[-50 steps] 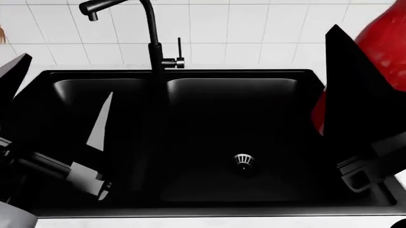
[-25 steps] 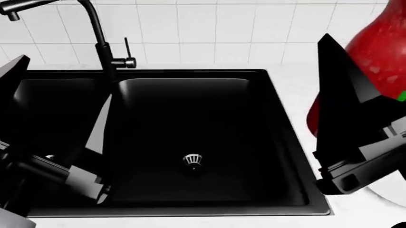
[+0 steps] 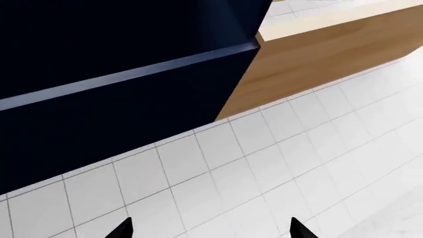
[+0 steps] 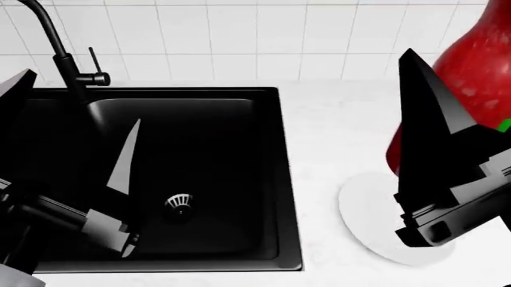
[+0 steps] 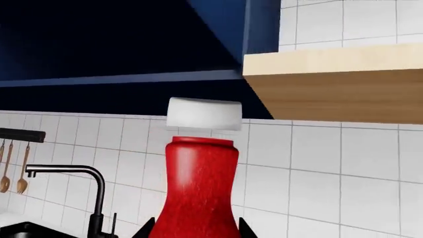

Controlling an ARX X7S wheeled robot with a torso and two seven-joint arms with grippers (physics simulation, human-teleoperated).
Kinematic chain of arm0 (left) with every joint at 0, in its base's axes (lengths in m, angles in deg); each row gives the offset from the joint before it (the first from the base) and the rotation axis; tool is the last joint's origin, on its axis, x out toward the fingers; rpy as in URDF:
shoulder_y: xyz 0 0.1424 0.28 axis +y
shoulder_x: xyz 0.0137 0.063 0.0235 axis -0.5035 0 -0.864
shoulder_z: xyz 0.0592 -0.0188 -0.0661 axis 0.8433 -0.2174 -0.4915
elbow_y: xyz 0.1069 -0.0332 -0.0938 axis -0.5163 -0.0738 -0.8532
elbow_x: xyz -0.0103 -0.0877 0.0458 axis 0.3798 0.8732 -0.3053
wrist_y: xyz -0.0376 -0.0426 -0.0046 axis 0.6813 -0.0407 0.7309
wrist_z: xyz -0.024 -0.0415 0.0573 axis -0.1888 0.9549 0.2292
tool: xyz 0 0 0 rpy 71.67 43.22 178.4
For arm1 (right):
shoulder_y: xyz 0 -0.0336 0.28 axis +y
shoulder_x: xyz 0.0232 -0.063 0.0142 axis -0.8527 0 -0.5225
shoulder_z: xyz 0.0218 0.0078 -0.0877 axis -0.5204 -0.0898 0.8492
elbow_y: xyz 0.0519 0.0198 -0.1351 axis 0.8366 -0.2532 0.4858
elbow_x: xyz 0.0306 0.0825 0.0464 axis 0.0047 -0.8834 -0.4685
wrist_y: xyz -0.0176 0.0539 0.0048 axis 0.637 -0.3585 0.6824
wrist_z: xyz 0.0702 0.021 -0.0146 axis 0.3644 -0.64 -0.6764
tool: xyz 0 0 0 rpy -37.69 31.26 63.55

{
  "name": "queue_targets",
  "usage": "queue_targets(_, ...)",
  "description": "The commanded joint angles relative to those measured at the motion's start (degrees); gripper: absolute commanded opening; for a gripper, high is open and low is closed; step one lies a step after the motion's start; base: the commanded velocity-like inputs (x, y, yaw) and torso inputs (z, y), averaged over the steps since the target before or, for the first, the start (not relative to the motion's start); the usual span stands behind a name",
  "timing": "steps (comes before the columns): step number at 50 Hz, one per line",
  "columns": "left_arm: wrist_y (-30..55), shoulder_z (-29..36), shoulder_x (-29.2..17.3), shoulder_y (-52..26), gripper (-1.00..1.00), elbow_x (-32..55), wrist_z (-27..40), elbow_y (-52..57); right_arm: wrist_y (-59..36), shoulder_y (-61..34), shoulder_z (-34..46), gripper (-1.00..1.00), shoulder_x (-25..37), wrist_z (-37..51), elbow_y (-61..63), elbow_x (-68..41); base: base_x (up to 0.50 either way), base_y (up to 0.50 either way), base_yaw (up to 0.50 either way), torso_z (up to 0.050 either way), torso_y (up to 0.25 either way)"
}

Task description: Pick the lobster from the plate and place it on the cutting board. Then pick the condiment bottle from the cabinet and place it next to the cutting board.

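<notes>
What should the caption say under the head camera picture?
Right gripper holds the red bottle over the white plate, beside the black sink.

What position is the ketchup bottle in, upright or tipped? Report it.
Upright. In the right wrist view the condiment bottle stands vertical with its white cap on top, held between the right tool's fingers.

One condiment bottle (image 4: pixel 479 66) is counted, with one white cap (image 5: pixel 203 114). One plate (image 4: pixel 363 218) is seen on the worktop (image 4: pixel 335 119). One black sink (image 4: pixel 200 179) is seen, with one drain (image 4: pixel 179 203) and one tap (image 4: pixel 60 54). Two pincers are counted, left pincer (image 4: pixel 76 143) and right pincer (image 4: pixel 447 143). Two hanging spoons (image 5: pixel 13 168) are counted.
</notes>
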Motion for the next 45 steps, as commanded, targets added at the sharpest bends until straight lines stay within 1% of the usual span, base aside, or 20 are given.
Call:
queue_targets(1,-0.3,0.1,-0.4,0.1,1.00,0.0,0.4,0.0,-0.8,0.3,-0.6,-1.00,-0.5,-1.0,0.0,1.1,0.00,-0.50,0.00,0.000,0.000)
queue_targets(6,1.0,-1.9,-1.8,0.9,1.00,2.4,2.0,2.4,-0.1,0.3,-0.3,-1.00,0.1,-0.8,0.1,0.8,0.00,-0.50,0.00,0.000,0.000)
queue_targets(10,1.0,-2.0,-2.6,1.0,1.00,3.1,2.8,2.7,0.1,0.6,-0.5,-1.00,0.3,-0.9,0.2,0.7,0.00,-0.50,0.00,0.000,0.000)
queue_targets(18,-0.8,0.6,-1.7,0.1,1.00,0.7,1.7,0.0,-2.0,1.2,-1.2,-1.00,-1.7,-2.4,-0.1,2.8,0.00,-0.50,0.00,0.000,0.000)
queue_targets(23,-1.3,1.3,-1.4,-0.1,1.00,-0.1,1.4,-0.7,-1.6,1.3,-1.2,-1.00,-1.3,-2.3,0.1,2.6,0.00,-0.50,0.00,0.000,0.000)
queue_targets(30,-1.4,1.2,-1.6,0.0,1.00,0.1,1.7,-0.6,-1.0,1.5,-1.1,-1.00,-0.7,-2.3,0.2,2.5,0.00,-0.50,0.00,0.000,0.000)
queue_targets(41,-0.5,-0.6,-3.1,1.0,1.00,2.2,3.1,1.6,-1.5,1.5,-0.9,-1.00,-0.9,-3.1,-0.2,3.5,0.00,-0.50,0.00,0.000,0.000)
queue_targets(45,-1.3,0.2,-2.8,0.8,1.00,1.3,2.7,0.5,-2.3,1.8,-1.0,-1.00,-1.7,-3.7,-0.3,4.4,0.00,-0.50,0.00,0.000,0.000)
